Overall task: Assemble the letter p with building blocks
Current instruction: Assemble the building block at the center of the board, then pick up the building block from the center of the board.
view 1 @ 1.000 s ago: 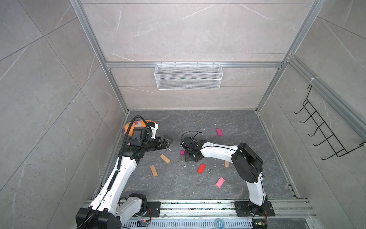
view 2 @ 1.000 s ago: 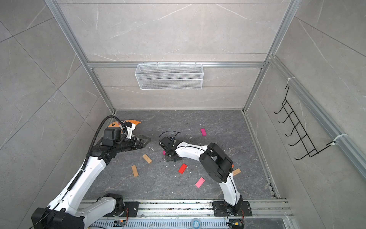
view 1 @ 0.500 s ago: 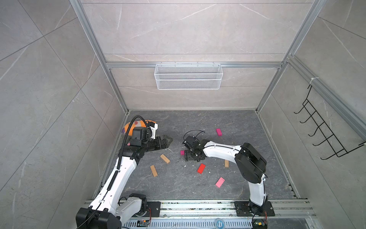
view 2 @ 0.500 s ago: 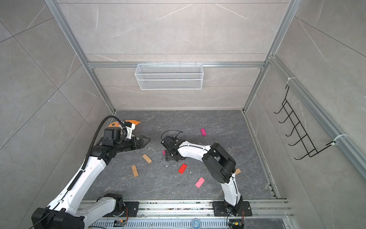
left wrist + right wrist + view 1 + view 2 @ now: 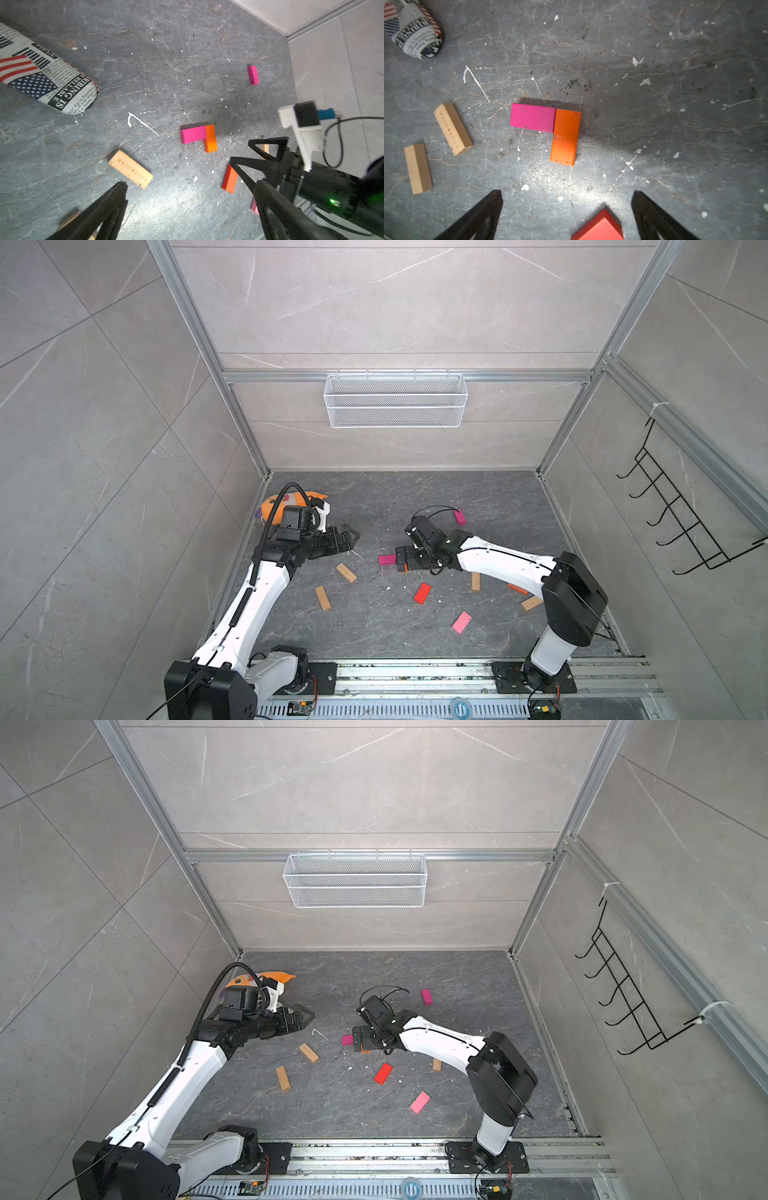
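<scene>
Both claws stand fully spread and empty. The right claw (image 5: 566, 192) hovers just clear of the letter p begun near the centre of the counter (image 5: 415, 497). The left claw (image 5: 190, 184) hangs well apart.

So far a magenta brick (image 5: 533, 117) butts an orange brick (image 5: 565, 137) in an L. In a top view, the red brick (image 5: 422, 593) lies at 5 o'clock from it and the nearest tan brick (image 5: 346, 572) at 8 o'clock.

The bricks are judged rigid, light and smooth-painted (easily nudged). Pinch across the narrow width, at mid-length.
</scene>
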